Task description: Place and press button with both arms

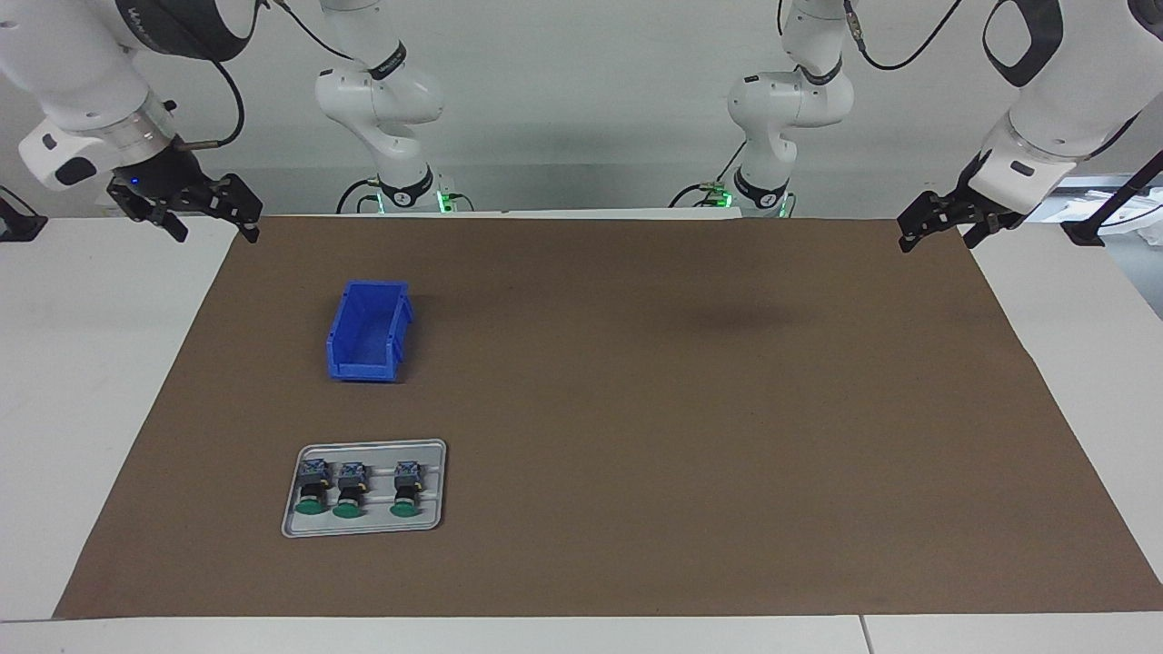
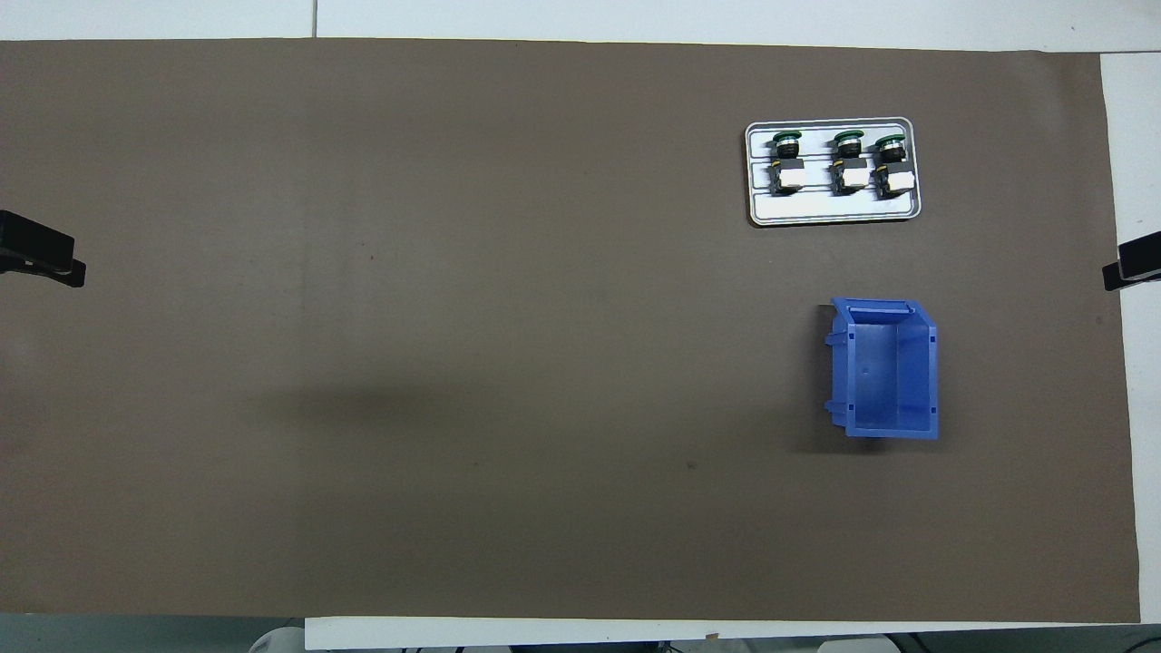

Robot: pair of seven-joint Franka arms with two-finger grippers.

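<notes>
Both arms wait raised; left gripper [image 1: 936,227] and right gripper [image 1: 204,213] hang with jaws spread, nothing between them.

Three buttons [image 1: 350,489], one grey tray [image 1: 436,450], one blue bin [image 1: 368,331], two arms [image 1: 73,82]

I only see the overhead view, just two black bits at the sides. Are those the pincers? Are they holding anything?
Observer: Yes. The right pincer hangs open and empty above the table, at the tray's end.
Operator: And the other one?
Observer: The left pincer hangs open and empty too, up in the air over the other end.
Operator: Any lights on the arms?
Observer: Green lights glow at both bases.
</notes>
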